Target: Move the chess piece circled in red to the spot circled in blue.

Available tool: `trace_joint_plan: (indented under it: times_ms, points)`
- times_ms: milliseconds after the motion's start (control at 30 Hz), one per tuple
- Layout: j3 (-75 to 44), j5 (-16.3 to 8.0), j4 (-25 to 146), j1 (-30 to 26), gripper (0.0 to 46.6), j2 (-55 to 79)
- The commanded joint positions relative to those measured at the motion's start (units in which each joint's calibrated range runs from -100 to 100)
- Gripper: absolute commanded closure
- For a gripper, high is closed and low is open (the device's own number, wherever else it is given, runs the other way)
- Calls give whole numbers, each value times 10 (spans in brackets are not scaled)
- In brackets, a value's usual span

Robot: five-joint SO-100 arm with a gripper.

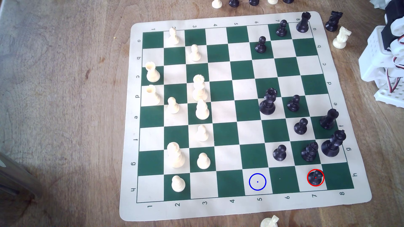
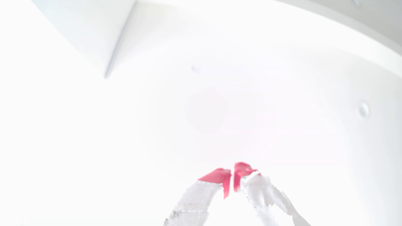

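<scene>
Where the roll-up board [image 1: 240, 109] lies on the grained wooden bench [image 1: 65, 109], the matte black pawn [image 1: 315, 177], ball-headed and red-ringed, stands upright on square h7 at the board's five o'clock corner. The blue-ringed cream square [image 1: 257, 181] sits at its nine o'clock, one bare green square between. A black bishop [image 1: 309, 151] stands at the pawn's twelve o'clock. In the washed-out wrist view, the tool [image 2: 232, 173] shows pink-tipped, cloth-wrapped fingers [image 2: 217, 176] pressed together, holding nothing.
</scene>
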Motion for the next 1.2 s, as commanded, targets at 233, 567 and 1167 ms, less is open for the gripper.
trace_joint_plan:
  times_ms: [233, 567, 1167]
  points:
    - [9, 1, -12, 0, 464, -1]
    - [9, -3, 30, -16, 450, -1]
    - [-285, 56, 1249, -251, 464, 113]
